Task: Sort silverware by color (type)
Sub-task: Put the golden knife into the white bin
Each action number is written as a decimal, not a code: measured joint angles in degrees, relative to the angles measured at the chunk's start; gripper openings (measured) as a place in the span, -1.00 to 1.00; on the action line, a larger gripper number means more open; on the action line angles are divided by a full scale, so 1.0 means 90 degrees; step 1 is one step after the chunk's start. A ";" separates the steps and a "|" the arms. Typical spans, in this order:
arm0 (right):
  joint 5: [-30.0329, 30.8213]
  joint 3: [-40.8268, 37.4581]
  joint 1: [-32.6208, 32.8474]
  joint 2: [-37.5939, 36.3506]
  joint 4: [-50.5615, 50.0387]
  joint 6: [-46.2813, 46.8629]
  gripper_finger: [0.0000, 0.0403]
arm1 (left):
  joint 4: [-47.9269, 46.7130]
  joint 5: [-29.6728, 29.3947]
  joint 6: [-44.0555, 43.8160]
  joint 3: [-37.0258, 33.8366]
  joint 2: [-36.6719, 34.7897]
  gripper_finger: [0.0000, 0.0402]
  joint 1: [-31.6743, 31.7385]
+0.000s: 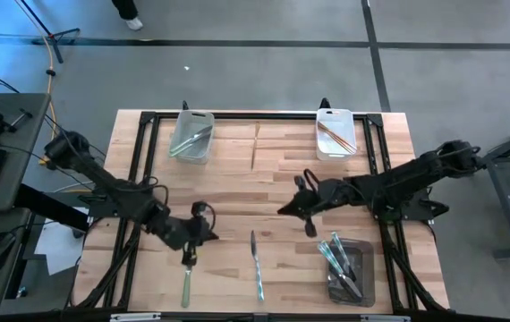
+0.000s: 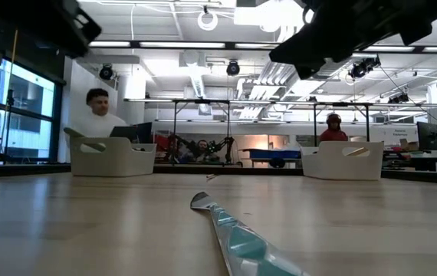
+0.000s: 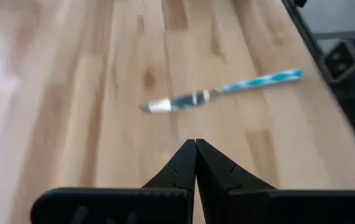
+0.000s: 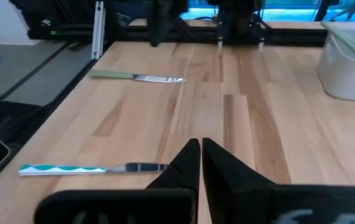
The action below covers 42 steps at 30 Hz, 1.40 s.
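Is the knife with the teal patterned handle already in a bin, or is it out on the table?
Out. The teal-handled knife lies flat on the bare table, left of the front bin, with neither gripper touching it.

The right gripper (image 4: 200,155) is closed and empty above the table (image 4: 252,130). A teal-patterned knife (image 4: 93,168) lies just beside its tips, a green-handled knife (image 4: 137,77) farther ahead, a pale bin (image 4: 350,62) off to the opposite side.

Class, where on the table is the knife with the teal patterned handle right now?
In the high view the teal-handled knife lies bare on the wood near the table's front edge, about midway across, between the green-handled knife and the clear bin.
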 joint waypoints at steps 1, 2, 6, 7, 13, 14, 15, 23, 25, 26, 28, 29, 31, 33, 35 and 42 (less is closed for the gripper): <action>-0.0007 -0.0001 -0.0031 0.0000 0.0013 -0.0028 -0.99 | -0.0227 0.0000 -0.0333 0.0106 -0.0001 -1.00 -0.0122; -0.0015 -0.0001 -0.0054 0.0000 0.0014 -0.0066 -0.99 | -0.0434 0.0015 -0.0682 0.0198 -0.0002 -1.00 -0.0245; -0.0019 -0.0001 -0.0058 0.0000 0.0010 -0.0172 -1.00 | -0.1120 0.0200 -0.2065 0.0389 -0.0002 -1.00 -0.0670; -0.0019 -0.0001 -0.0057 0.0000 0.0010 -0.0172 -1.00 | -0.1196 0.0200 -0.2377 0.0398 -0.0002 -1.00 -0.0763; 0.0011 -0.0001 -0.0057 0.0000 -0.0144 -0.0161 -1.00 | -0.1566 -0.0025 -0.3436 0.0398 0.0098 -1.00 -0.1178; 0.0051 -0.0001 -0.0057 0.0000 -0.0206 -0.0163 -1.00 | -0.1640 -0.0070 -0.3479 0.0398 0.0126 -1.00 -0.1218; 0.0095 -0.0001 -0.0057 0.0000 -0.0246 -0.0161 -1.00 | -0.1666 -0.0092 -0.3554 0.0398 0.0156 -1.00 -0.1248; 0.0235 -0.0001 -0.0052 0.0000 -0.0400 -0.0005 -1.00 | -0.1685 -0.0004 -0.3621 0.0398 0.0497 -1.00 -0.1257; 0.0459 -0.0001 -0.0040 0.0000 -0.0469 0.0016 -1.00 | -0.1695 0.0020 -0.3620 0.0398 0.0530 -1.00 -0.1257; 0.0617 -0.0001 -0.0040 0.0000 -0.0499 0.0017 -1.00 | -0.1720 0.0025 -0.3620 0.0398 0.0543 -1.00 -0.1257; 0.0949 -0.0001 -0.0059 0.0016 -0.0511 0.0202 -1.00 | -0.1721 0.0002 -0.3617 0.0398 0.0580 -1.00 -0.1257; 0.1062 0.0016 -0.0117 0.0059 -0.0520 0.0330 -1.00 | -0.1710 -0.0074 -0.3604 0.0387 0.0580 -1.00 -0.1257; 0.1148 0.0106 -0.0258 0.0188 -0.0660 0.0484 -0.97 | -0.1372 -0.0357 -0.3549 0.0289 0.0576 -1.00 -0.1257; 0.1172 0.0281 -0.0446 0.0453 -0.0692 0.0486 -0.91 | -0.0925 -0.0760 -0.3383 0.0140 0.0578 -1.00 -0.1275; 0.1098 0.0523 -0.0664 0.0739 -0.0978 0.0341 -0.82 | -0.0463 -0.0961 -0.3128 0.0011 0.0575 -1.00 -0.1301; 0.0888 0.2228 -0.1494 0.2041 -0.2820 -0.0856 -0.42 | 0.1331 -0.1365 -0.2590 -0.0829 0.0573 -1.00 -0.1285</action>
